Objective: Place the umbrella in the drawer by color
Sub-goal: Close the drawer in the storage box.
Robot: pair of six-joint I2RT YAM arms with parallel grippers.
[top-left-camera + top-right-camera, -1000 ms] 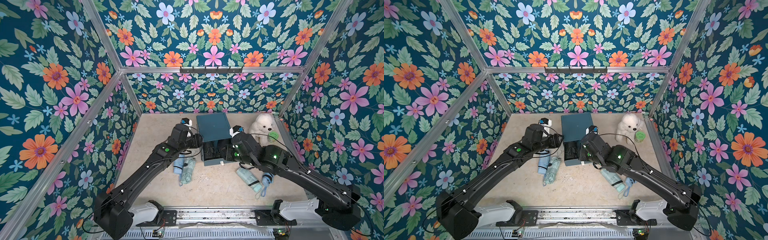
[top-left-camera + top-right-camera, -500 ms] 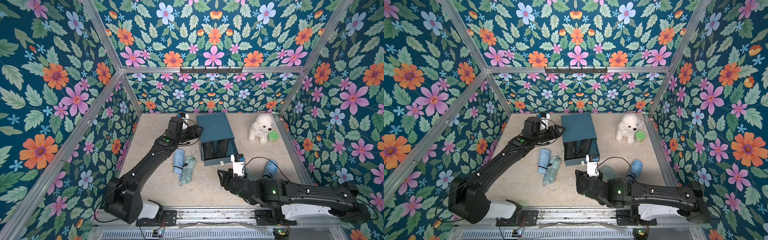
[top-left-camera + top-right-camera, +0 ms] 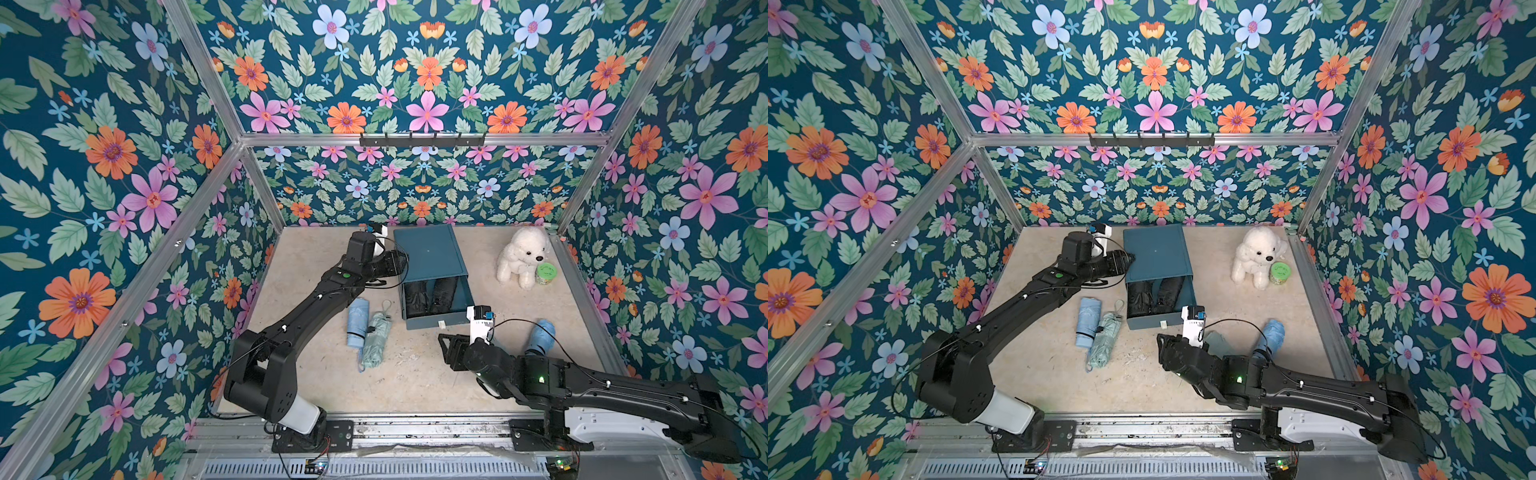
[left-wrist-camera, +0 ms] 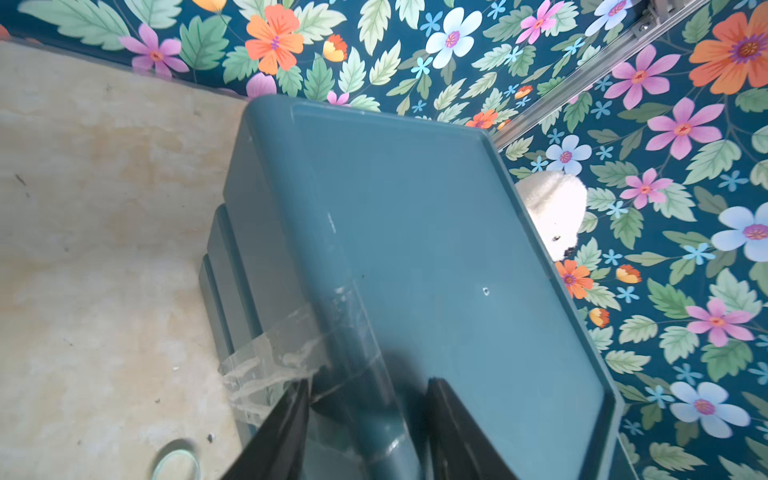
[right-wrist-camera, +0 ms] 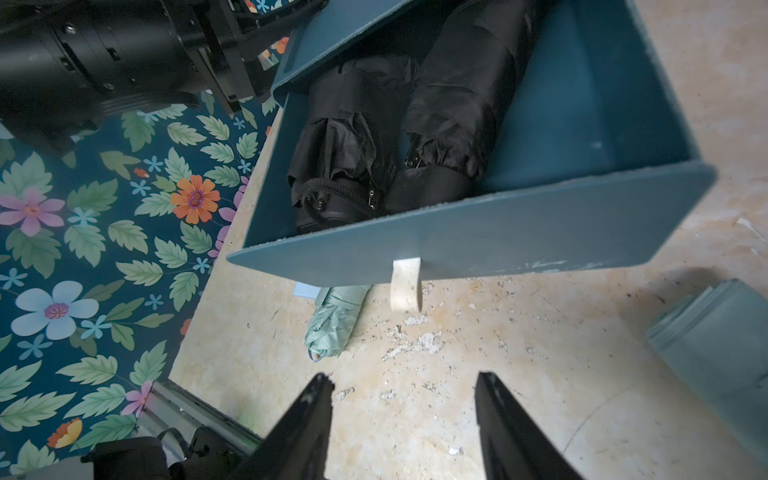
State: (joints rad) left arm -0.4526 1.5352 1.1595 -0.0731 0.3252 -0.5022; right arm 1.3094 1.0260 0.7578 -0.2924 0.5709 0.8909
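We find the right gripper (image 5: 404,376), jaws spread and empty, facing the open teal plastic drawer (image 5: 478,237), front panel crosswise just ahead.

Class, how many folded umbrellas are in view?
6. Two black folded umbrellas in the open teal drawer; light blue umbrella and mint umbrella left of it; blue umbrella and grey-green umbrella, both partly hidden by the right arm.

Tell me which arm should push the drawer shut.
Right. The right gripper, open and empty, faces the front of the drawer; the left gripper straddles a corner of the cabinet, off to the side.
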